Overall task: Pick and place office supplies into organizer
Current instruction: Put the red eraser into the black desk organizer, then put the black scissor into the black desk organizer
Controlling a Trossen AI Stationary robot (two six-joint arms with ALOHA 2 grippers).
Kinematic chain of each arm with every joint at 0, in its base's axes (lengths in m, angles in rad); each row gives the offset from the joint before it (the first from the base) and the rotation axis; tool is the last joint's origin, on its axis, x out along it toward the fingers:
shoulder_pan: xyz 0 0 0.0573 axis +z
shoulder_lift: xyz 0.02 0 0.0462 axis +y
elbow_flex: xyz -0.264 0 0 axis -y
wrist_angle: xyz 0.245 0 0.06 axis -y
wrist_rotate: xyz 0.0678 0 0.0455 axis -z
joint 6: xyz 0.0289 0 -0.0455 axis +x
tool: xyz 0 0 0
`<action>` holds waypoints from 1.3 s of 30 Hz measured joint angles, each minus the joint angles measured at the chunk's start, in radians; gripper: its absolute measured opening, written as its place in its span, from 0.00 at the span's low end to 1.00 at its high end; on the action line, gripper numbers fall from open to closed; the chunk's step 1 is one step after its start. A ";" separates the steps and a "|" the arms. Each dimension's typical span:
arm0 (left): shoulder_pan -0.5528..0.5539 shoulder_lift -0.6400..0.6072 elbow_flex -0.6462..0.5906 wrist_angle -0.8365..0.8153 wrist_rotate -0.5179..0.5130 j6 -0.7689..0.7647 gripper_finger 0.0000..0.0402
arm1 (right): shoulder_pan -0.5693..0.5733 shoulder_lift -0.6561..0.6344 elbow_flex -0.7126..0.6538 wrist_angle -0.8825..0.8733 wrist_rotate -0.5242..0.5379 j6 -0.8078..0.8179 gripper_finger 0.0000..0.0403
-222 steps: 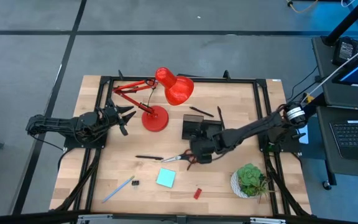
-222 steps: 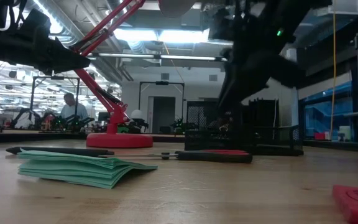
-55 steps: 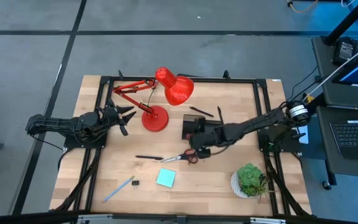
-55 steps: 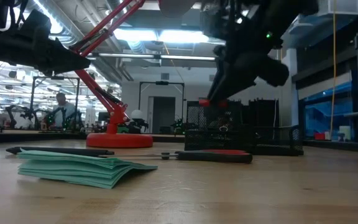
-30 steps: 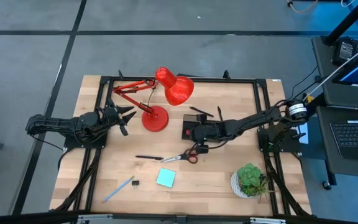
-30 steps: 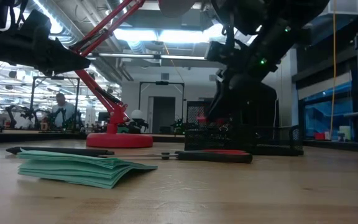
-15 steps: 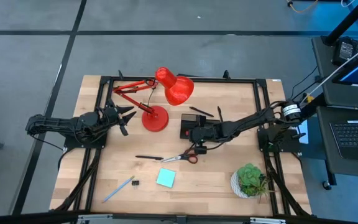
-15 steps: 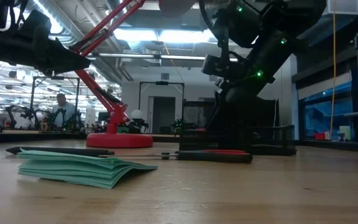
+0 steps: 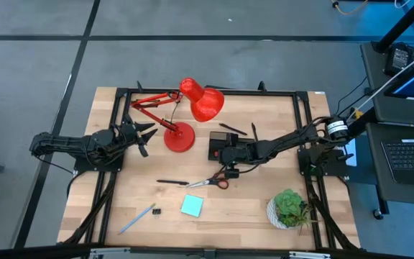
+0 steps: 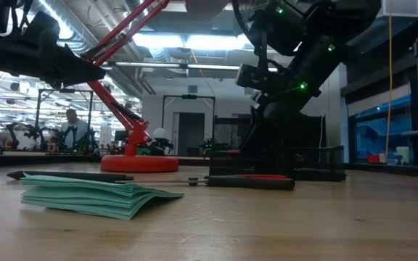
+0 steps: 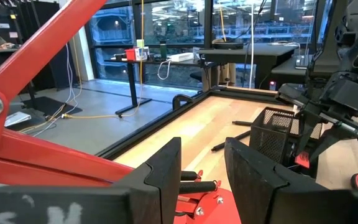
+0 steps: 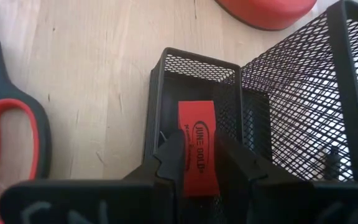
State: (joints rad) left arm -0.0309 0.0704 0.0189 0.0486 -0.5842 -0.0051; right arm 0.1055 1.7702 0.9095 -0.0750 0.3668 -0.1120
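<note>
The black mesh organizer [image 9: 218, 146] stands mid-table, next to the red lamp base [image 9: 179, 137]. My right gripper [image 9: 226, 153] reaches into it from the table's right, shut on a small red piece [image 12: 197, 140] that is down in a narrow compartment [image 12: 166, 81]. Red-handled scissors [image 9: 211, 181], a black pen [image 9: 171, 183], a teal pad [image 9: 191, 206], a light-blue pen [image 9: 136, 218] and a black clip [image 9: 156, 212] lie on the near half of the table. My left gripper [image 9: 146, 137] waits open at the left, beside the lamp. My right gripper pinches the red piece between its two fingers, on the long sides of its near end [image 12: 196, 165]. The fingers slant down from the table's right, along the piece, which sticks out past them into the compartment. Whether its far end rests on the floor does not show.
The red desk lamp [image 9: 200, 101] leans over the far middle. Two black pens [image 9: 233, 129] lie beyond the organizer. A potted plant [image 9: 290, 206] stands at the near right. Bare wood lies at the near left and far right.
My right gripper has sunk a little with the red piece: it hung at the organizer's rim, and now it is down between the mesh walls. The gripper stays shut on it.
</note>
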 joint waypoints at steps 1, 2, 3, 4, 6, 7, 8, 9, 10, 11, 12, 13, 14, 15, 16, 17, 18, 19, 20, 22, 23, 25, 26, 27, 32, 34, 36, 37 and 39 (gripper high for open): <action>0.000 0.000 0.000 0.000 0.000 0.000 0.29 | 0.000 0.000 0.000 0.000 0.000 0.000 0.19; 0.000 0.000 0.000 0.000 0.000 0.000 0.29 | 0.000 0.000 0.000 0.000 0.000 0.000 0.19; 0.000 0.000 0.000 0.000 0.000 0.000 0.29 | 0.000 0.000 0.000 0.000 -0.001 0.000 0.19; 0.000 0.000 0.000 0.000 0.000 0.000 0.29 | 0.000 0.000 0.000 -0.001 -0.001 0.000 0.19; 0.000 0.000 0.000 0.000 0.000 0.000 0.29 | 0.000 0.000 0.000 -0.001 -0.001 -0.001 0.20; 0.000 0.000 0.000 0.000 0.000 0.000 0.29 | 0.000 0.000 0.000 -0.001 -0.001 -0.001 0.21; 0.000 0.000 0.000 0.000 0.000 0.000 0.29 | 0.000 0.000 0.000 -0.001 -0.001 -0.001 0.22; 0.000 0.000 0.000 0.000 0.000 0.000 0.29 | 0.000 0.000 -0.001 -0.002 -0.002 -0.001 0.23; 0.000 0.000 0.000 0.000 0.000 0.000 0.29 | 0.000 0.000 -0.001 -0.002 -0.002 -0.001 0.25; 0.000 0.000 0.000 0.000 0.000 0.000 0.29 | 0.000 0.001 -0.001 -0.003 -0.003 -0.001 0.26; 0.000 0.000 0.000 0.000 0.000 0.000 0.29 | 0.000 0.001 -0.001 -0.006 0.000 0.000 0.27; 0.000 0.000 0.000 0.000 0.000 0.000 0.29 | 0.000 0.001 -0.001 -0.006 0.002 -0.001 0.29; 0.000 0.000 0.000 0.000 0.000 0.000 0.29 | 0.000 0.001 -0.001 -0.006 0.003 -0.001 0.30; 0.000 0.000 0.000 0.000 0.000 0.000 0.29 | 0.000 0.001 0.000 -0.008 0.003 -0.001 0.31; 0.000 0.000 0.000 0.000 0.000 0.000 0.29 | 0.000 0.001 0.004 -0.011 0.003 -0.001 0.31; 0.000 0.000 0.000 0.000 0.000 0.000 0.29 | 0.000 0.002 0.007 -0.015 0.003 -0.001 0.31; 0.000 0.000 0.000 0.000 0.000 0.000 0.29 | 0.000 0.003 0.010 -0.017 0.003 -0.002 0.31; 0.000 0.000 0.000 0.000 0.000 0.000 0.29 | 0.000 0.004 0.016 -0.018 0.000 -0.003 0.31; 0.000 0.000 0.000 0.000 0.000 0.000 0.29 | 0.000 0.005 0.022 -0.019 -0.006 -0.004 0.31; 0.000 0.000 0.000 0.000 0.000 0.000 0.29 | 0.000 0.005 0.037 -0.032 -0.013 -0.005 0.30; 0.000 0.000 0.000 0.000 0.000 0.000 0.29 | 0.000 0.005 0.045 -0.039 -0.013 -0.005 0.30; 0.000 0.000 0.000 0.000 0.000 0.000 0.29 | 0.001 0.005 0.059 -0.062 -0.012 -0.004 0.30; 0.000 0.000 0.000 0.000 0.000 0.000 0.29 | 0.001 0.005 0.067 -0.078 -0.011 -0.003 0.30; 0.000 0.000 0.000 0.000 0.000 0.000 0.29 | 0.001 0.005 0.075 -0.093 -0.009 -0.002 0.30; 0.000 0.000 0.000 0.000 0.000 0.000 0.29 | 0.005 0.005 0.107 -0.132 -0.006 0.001 0.30; 0.000 0.000 0.000 0.000 0.000 0.000 0.29 | 0.010 0.005 0.123 -0.152 -0.005 -0.001 0.30; 0.000 0.000 0.000 0.000 0.000 0.000 0.29 | 0.019 0.004 0.139 -0.176 -0.005 0.000 0.30; 0.000 0.000 0.000 0.000 0.000 0.000 0.29 | 0.025 0.004 0.148 -0.191 -0.004 -0.001 0.30; 0.000 0.000 0.000 0.000 0.000 0.000 0.29 | 0.041 0.004 0.167 -0.226 -0.004 -0.001 0.30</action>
State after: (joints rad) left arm -0.0307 0.0704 0.0189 0.0484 -0.5842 -0.0051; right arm 0.1469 1.7741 1.0764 -0.3006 0.3630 -0.1127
